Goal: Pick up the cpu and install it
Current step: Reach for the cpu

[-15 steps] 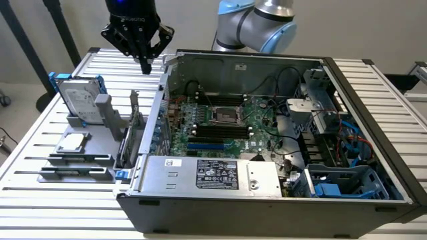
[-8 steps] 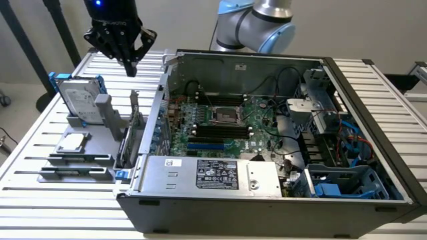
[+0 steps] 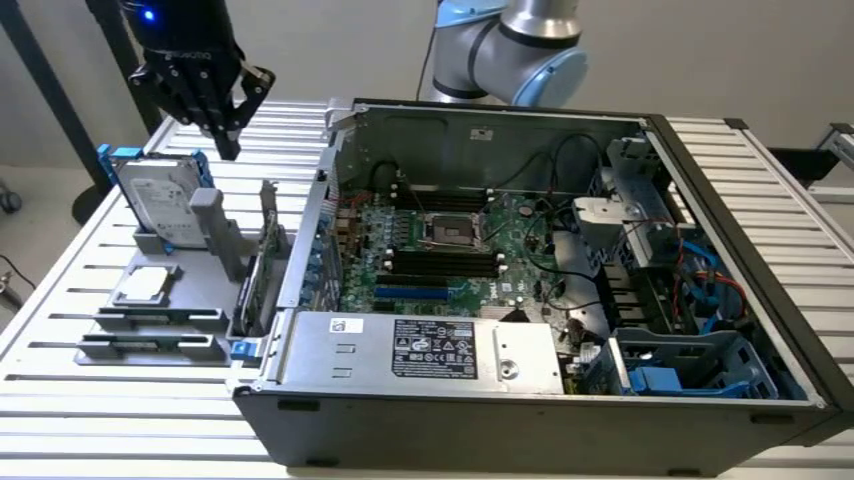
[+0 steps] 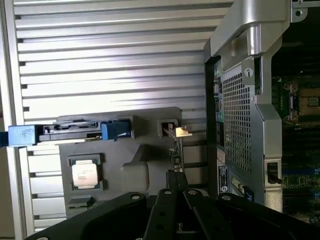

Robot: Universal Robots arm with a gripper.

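- One open case (image 3: 521,420) sits at 3 o'clock of the grey holder (image 3: 211,215) in the exterior view.
- Gripper (image 3: 226,145) hangs at 12 o'clock of the holder, fingers clenched together and empty.
- Cpu (image 3: 144,286) lies flat in the holder, silver top up, at 7 o'clock from the fingers, well apart.

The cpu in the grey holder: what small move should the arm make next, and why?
Probably shift the gripper over the cpu. The gripper is shut, holds nothing, and hangs up by the hard drive, while the cpu lies untouched in its holder.
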